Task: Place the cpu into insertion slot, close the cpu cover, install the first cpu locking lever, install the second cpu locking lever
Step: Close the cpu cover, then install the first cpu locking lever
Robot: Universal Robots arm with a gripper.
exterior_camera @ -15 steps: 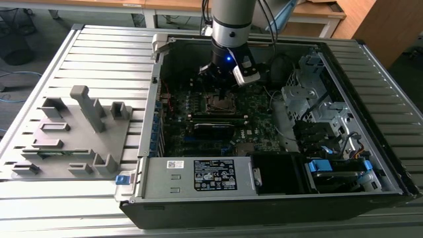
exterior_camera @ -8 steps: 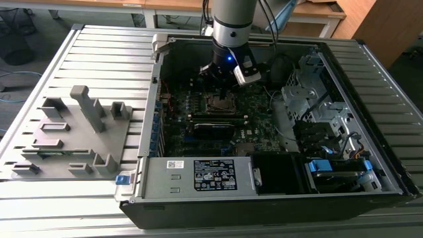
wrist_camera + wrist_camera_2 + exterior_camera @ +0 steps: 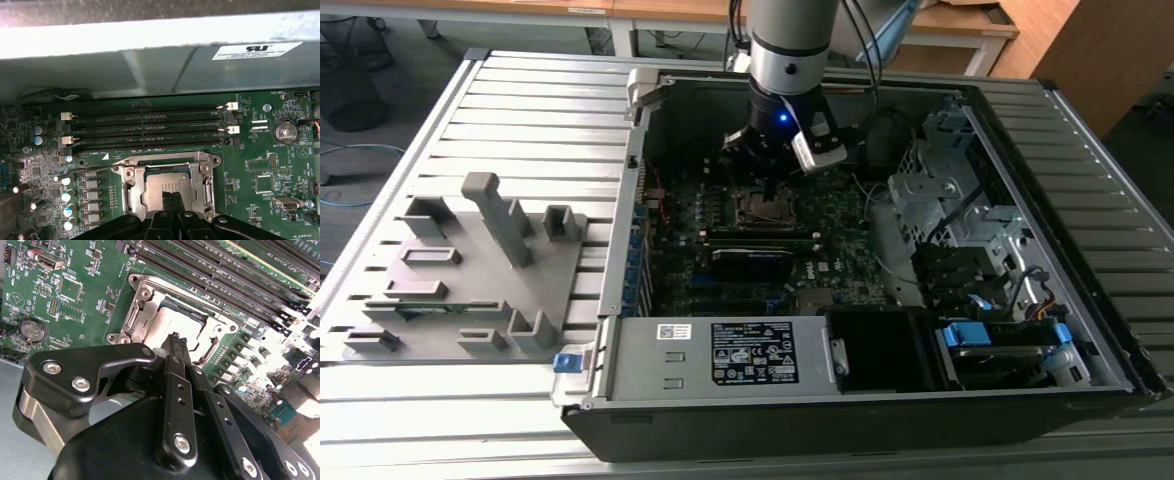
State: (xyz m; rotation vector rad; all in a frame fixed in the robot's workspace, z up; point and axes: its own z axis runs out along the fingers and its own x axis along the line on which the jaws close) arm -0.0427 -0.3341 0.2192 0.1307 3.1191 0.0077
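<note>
Your tool (image 3: 176,341), black and two-fingered, is clenched: in both wrist views its tips (image 3: 169,196) are pressed together, with nothing visible between them. It hangs inside the open black computer case (image 3: 1067,390), which stands on the grey slatted metal desk (image 3: 520,110).

The small flat square cpu (image 3: 161,181) with the dull silver top already sits in the insertion slot (image 3: 767,207), the square silver-rimmed socket on the green motherboard (image 3: 260,165). The cpu cover (image 3: 131,194), a thin silver metal frame with a large square window, appears to lie flat around the chip. By my reading you are at the cover-closing step, or just at the levers.

A thin wire lever (image 3: 90,170) runs out from the socket's corner, and it looks unlatched. The tips stand right at the chip's edge, so any move here calls for light, straight pressure and no sideways drag.

You cannot tell whether the tips touch the chip or hover just above it. The tool's own body hides the socket's near side, so the second lever and the cover's latch are hard to make out.
</note>
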